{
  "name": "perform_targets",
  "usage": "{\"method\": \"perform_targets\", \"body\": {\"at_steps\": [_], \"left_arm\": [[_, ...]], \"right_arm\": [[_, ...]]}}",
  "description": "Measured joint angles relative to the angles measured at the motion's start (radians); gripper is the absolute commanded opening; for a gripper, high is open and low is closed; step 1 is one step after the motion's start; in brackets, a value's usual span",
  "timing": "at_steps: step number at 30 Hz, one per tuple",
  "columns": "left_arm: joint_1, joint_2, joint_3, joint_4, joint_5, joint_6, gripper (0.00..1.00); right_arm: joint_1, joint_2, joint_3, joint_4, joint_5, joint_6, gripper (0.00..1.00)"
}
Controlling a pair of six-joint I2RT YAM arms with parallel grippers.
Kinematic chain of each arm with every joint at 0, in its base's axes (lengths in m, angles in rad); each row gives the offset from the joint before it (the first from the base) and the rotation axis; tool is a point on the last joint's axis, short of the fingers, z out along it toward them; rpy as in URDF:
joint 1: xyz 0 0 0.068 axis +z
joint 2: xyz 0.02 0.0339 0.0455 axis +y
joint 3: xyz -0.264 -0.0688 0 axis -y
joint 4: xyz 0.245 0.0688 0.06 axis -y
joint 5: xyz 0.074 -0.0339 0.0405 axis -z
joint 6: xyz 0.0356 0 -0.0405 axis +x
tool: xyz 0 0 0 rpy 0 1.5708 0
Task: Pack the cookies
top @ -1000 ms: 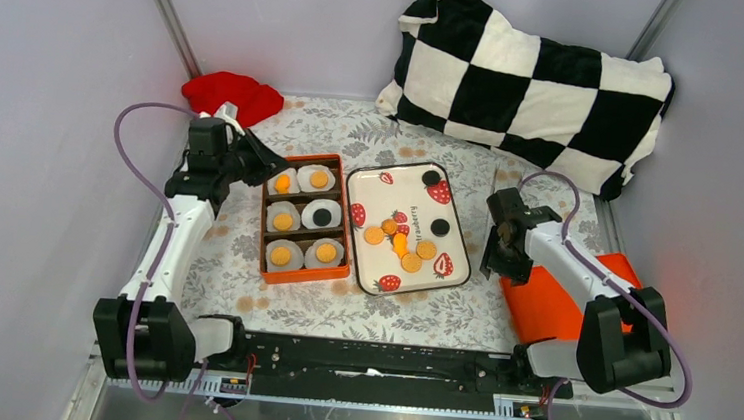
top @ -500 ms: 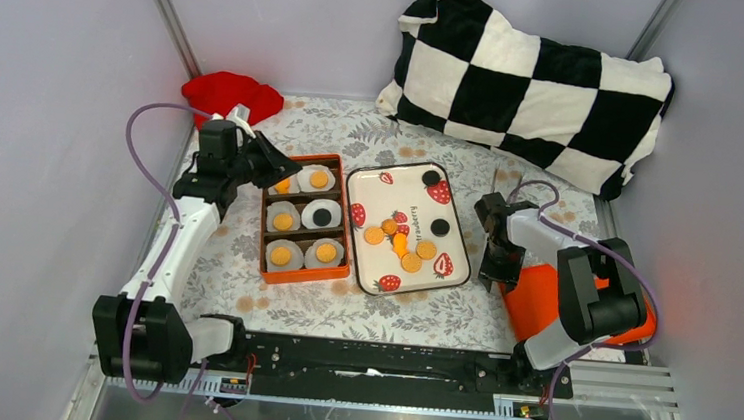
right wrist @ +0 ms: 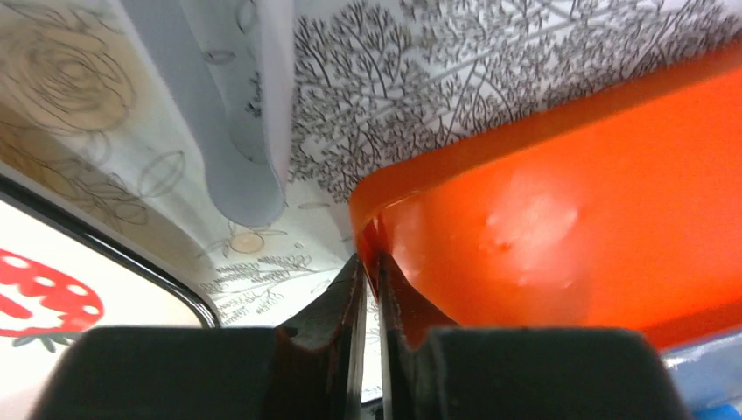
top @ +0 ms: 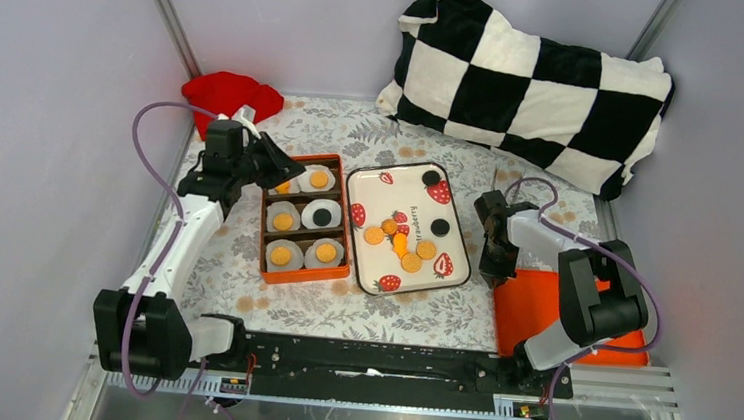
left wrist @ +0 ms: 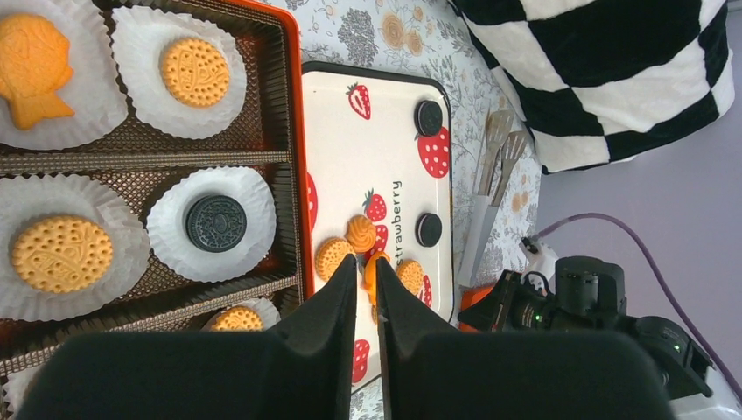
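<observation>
One floral tablecloth, spread over the whole table. One black-and-white checkered pillow, slumped at the far right. One orange lid, flat at the near right, its far-left corner pinched between the closed fingers of the right gripper. One white strawberry-print tray, mid-table. One orange box, just left of the tray, divided into three compartments. One red cloth, bunched at the far left corner. One left gripper, poised over the box's far-left corner, fingers drawn almost together, a thin slit between, nothing in it. One pair of pale tongs, flat on the tablecloth between tray and pillow. Six white paper cups, two per compartment. Some fourteen cookies: several golden clustered at the tray's near end, two black apart toward its far end; one more in each cup, five golden, among them a fish shape, and one black.
</observation>
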Motion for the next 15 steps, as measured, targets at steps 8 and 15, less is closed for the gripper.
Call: {"method": "perform_targets", "body": {"at_steps": [8,15], "left_arm": [[-0.112,0.048,0.058,-0.006,-0.038,0.022,0.31],[-0.209,0.080,0.072,-0.007,-0.055,0.027,0.43]], "right_arm": [[0.000,-0.046,0.000,0.080,0.024,-0.047,0.00],[0.002,-0.183,0.017,0.081,0.006,-0.100,0.00]]}}
